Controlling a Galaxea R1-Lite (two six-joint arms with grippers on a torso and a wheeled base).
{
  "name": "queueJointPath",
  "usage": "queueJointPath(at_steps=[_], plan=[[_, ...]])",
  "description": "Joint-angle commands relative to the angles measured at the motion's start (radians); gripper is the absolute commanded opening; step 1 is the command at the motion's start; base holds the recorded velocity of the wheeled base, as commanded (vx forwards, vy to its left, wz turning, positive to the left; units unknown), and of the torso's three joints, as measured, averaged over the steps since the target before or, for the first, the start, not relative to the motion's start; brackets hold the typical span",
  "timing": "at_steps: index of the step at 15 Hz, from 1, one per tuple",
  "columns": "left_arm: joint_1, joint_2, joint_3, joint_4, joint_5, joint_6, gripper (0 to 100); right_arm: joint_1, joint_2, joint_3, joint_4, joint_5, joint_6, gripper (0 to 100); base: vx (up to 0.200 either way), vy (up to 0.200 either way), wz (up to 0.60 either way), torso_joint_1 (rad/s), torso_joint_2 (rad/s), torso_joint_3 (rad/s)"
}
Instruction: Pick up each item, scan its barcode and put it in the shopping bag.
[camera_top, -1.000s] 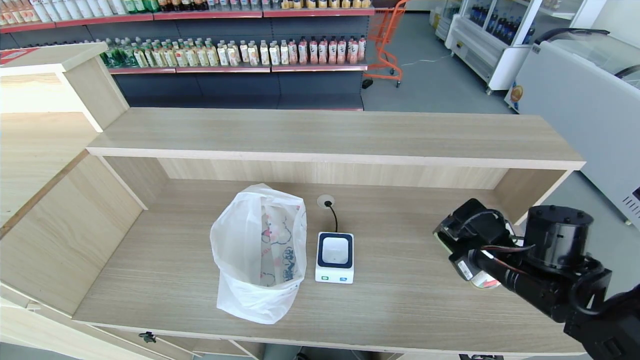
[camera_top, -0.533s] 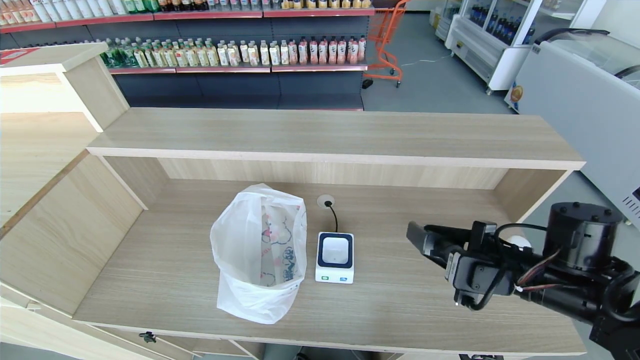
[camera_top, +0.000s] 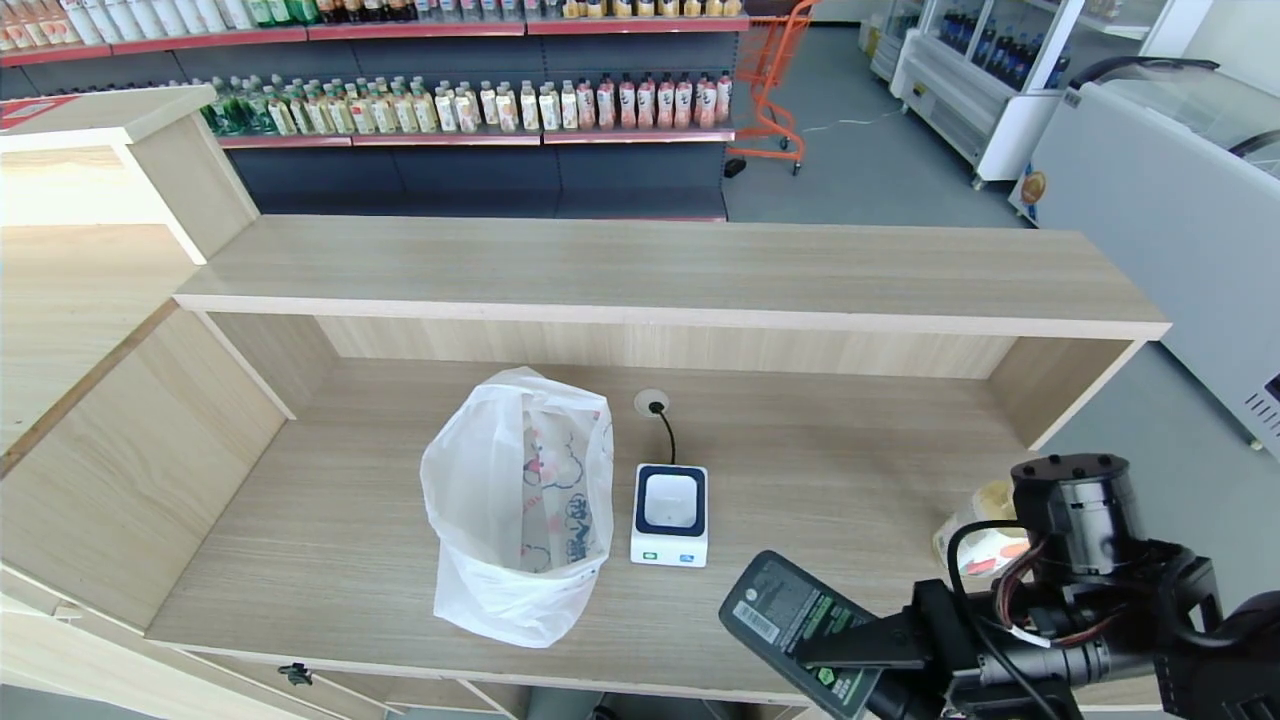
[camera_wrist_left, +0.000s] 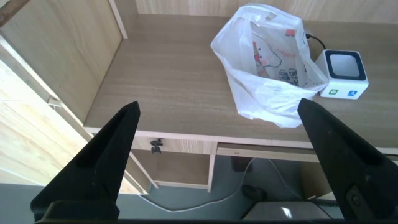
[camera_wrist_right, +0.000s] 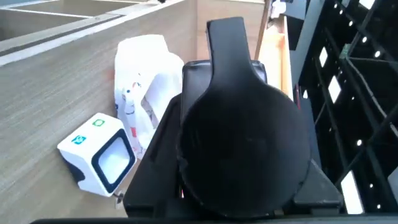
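Lying nearly level over the front right edge of the worktop (camera_top: 330, 540), the right arm (camera_top: 1060, 640) points toward the white shopping bag (camera_top: 480, 520), which stands open just left of the small scanner (camera_top: 670, 515). The right gripper (camera_top: 830, 655) has its jaws pinching a flat dark packet (camera_top: 780, 605), label side up, held in front and to the right of the scanner. The left gripper (camera_wrist_left: 217, 124) hangs out before the worktop's front edge, jaws spread wide.

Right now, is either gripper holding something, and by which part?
The right gripper holds a flat black pack by its end nearest the arm. The left gripper holds nothing.
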Motion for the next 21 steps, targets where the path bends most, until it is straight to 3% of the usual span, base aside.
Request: queueJointPath(at_steps=[1, 11, 21], plan=[[0.0, 0.0, 0.0, 0.0, 0.001, 0.0, 100, 0.048, 0.022, -0.004, 0.008, 0.009, -0.053, 0, 0.0, 0.0, 0.0, 0.0, 0.0, 0.0], [0.0, 0.0, 0.0, 0.0, 0.001, 0.0, 100, 0.052, 0.09, 0.003, -0.001, 0.06, -0.101, 0, 0.0, 0.0, 0.0, 0.0, 0.0, 0.0], [0.0, 0.0, 0.0, 0.0, 0.001, 0.0, 100, 0.146, 0.187, -0.199, -0.001, 0.061, -0.096, 0, 0.0, 0.0, 0.0, 0.0, 0.0, 0.0]])
